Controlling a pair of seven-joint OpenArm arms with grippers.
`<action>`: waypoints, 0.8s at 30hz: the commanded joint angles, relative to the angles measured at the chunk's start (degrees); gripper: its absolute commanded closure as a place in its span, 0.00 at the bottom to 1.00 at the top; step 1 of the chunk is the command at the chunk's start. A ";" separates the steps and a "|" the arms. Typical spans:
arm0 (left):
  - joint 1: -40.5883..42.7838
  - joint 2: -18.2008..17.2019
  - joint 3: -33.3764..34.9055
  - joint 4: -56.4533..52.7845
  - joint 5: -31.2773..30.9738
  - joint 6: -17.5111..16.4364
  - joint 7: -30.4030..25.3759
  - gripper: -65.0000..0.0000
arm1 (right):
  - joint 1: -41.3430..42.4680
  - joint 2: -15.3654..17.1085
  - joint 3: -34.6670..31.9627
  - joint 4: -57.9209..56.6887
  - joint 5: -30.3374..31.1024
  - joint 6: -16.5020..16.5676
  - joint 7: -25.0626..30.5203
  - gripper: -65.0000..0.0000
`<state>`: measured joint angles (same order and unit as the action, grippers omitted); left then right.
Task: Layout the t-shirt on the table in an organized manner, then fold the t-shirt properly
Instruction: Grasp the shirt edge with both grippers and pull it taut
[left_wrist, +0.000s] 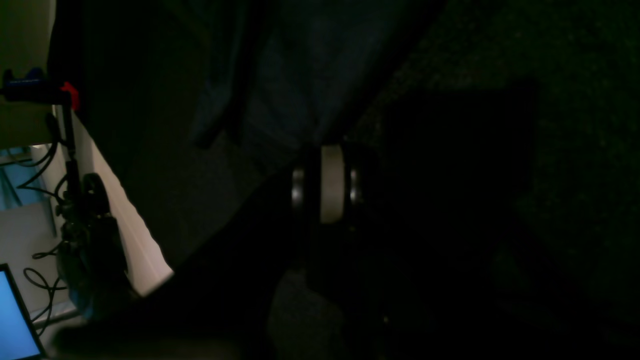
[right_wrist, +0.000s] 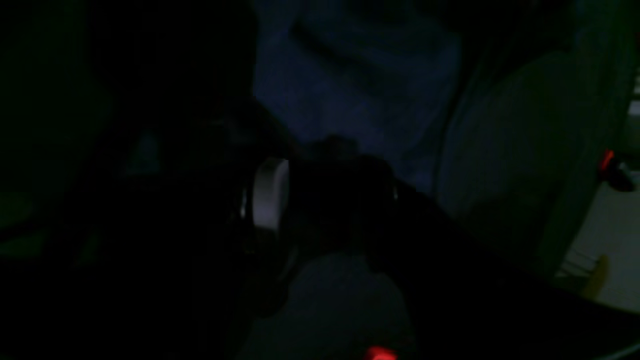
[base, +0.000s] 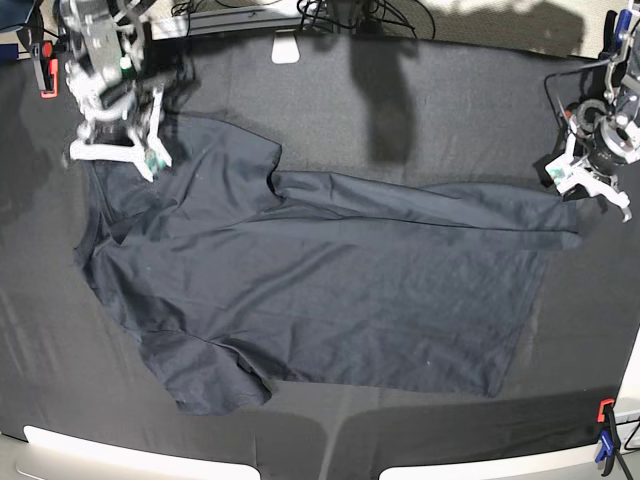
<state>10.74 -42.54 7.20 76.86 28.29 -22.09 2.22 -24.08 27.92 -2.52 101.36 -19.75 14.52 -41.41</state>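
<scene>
Left hand (base: 590, 182) clamped, right hand (base: 112, 150) spread

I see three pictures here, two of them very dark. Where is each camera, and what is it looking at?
Base: overhead, looking down on the t-shirt spread across the table, both arms at the far corners.
Left wrist: on the left end effector, shut, facing dark cloth.
Right wrist: on the right end effector, over cloth, blurred.
All three share the t-shirt.

Count, base view: one dark navy short-sleeved cotton t-shirt (base: 320, 300); one wide table with matte black cloth surface (base: 450, 100); two white robot grippers, left gripper (base: 588, 180), right gripper (base: 118, 150); two red-tipped clamps (base: 44, 70) (base: 605, 440) at table edges.
</scene>
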 joint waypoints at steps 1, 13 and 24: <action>-0.46 -1.11 -0.28 0.26 0.17 0.20 1.18 1.00 | 0.52 0.63 0.31 -0.74 -0.28 -0.61 -0.42 0.66; 1.01 -1.51 -0.37 1.44 -0.50 0.24 2.29 1.00 | 1.29 0.70 0.31 -1.77 -0.26 -1.88 1.38 1.00; 18.01 -8.94 -5.81 15.96 -4.55 0.76 7.65 1.00 | -14.75 10.36 0.31 6.95 -0.24 -5.55 2.78 1.00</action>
<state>28.91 -50.22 2.17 92.25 23.24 -22.22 9.21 -38.59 37.36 -2.63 107.35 -19.25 10.17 -38.17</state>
